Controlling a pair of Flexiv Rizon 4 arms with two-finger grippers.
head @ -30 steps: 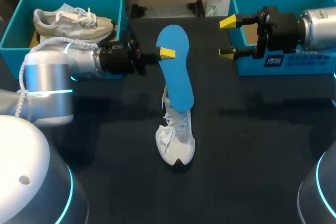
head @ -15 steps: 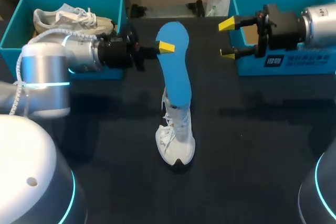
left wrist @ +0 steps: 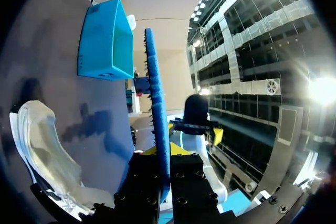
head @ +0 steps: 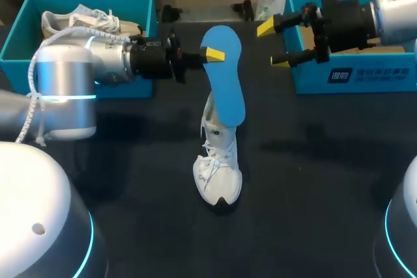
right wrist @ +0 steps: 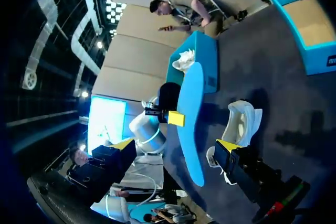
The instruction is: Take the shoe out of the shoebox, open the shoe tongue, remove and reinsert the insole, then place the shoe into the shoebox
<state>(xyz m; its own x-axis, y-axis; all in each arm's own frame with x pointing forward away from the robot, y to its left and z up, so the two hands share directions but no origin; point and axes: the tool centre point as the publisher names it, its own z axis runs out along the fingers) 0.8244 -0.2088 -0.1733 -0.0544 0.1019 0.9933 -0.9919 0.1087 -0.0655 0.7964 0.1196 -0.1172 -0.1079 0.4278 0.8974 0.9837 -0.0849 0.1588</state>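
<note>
**A:** What stands nearest on the tabletop (head: 326, 180)?

**B:** A white shoe (head: 218, 174), lying toward 6 o'clock from the centre. Its toe points to 6 o'clock and its opening faces 12 o'clock. It rests on the dark surface, and neither arm touches it.

**A:** And the blue part beyond it?

**B:** That is the insole (head: 225, 76). It runs from over the shoe's opening up toward 12 o'clock, leaning slightly. Whether its lower end touches the shoe cannot be told.

**A:** What holds it?

**B:** The left end effector (head: 215, 55), entering from 9 o'clock, is clamped on the insole's upper end. One yellow fingertip lies on the face that shows. In the left wrist view the insole sits edge-on between the two fingers.

**A:** And the other arm?

**B:** The right end effector (head: 273, 45) is at 2 o'clock, apart from the insole. Its fingers are spread wide and hold nothing.

**A:** What lies farthest?

**B:** There are two teal boxes. The left shoebox (head: 19, 37) at 10 o'clock holds a second shoe (head: 91, 24). The right shoebox (head: 352, 76) at 2 o'clock is open-topped and lies just behind the right end effector.
</note>
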